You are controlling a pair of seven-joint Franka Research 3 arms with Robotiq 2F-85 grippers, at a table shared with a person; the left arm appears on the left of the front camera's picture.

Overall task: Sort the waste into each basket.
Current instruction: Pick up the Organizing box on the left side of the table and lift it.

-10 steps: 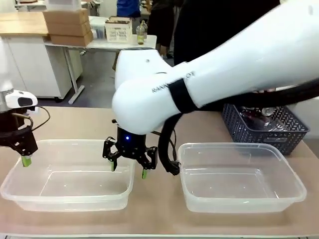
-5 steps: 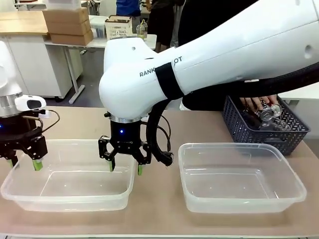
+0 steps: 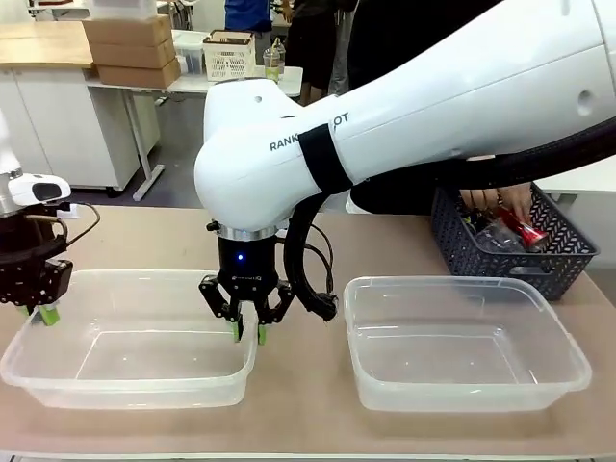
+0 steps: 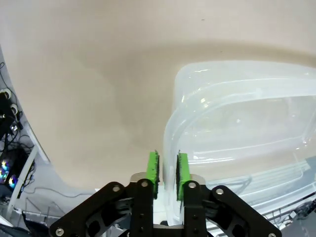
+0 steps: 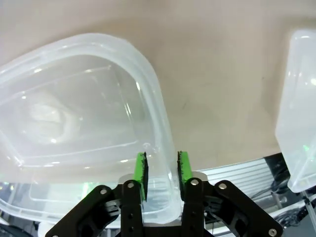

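Two clear tubs stand side by side, the left basket [image 3: 130, 361] and the right basket [image 3: 462, 371], both with nothing in them. My right gripper [image 3: 248, 334] reaches across and is closing on the left basket's right rim, which runs between its green pads [image 5: 141, 170]. My left gripper [image 3: 38, 315] is at that basket's left rim [image 4: 170, 128], pads closing on the edge. The waste lies in the dark lattice basket [image 3: 452, 245]: a red wrapper [image 3: 525, 231] and clear bottles [image 3: 491, 236].
A person's hand [image 3: 500, 202] is inside the dark lattice basket at the far right, by the red wrapper. My right arm's big white body spans the middle of the table. In the right wrist view the right basket [image 5: 301, 98] shows at the edge.
My right gripper's fingers, spread wide a second ago, are closing on the left basket's right rim. My left gripper shifted slightly at the left rim. The person's hand brought up a red wrapper.
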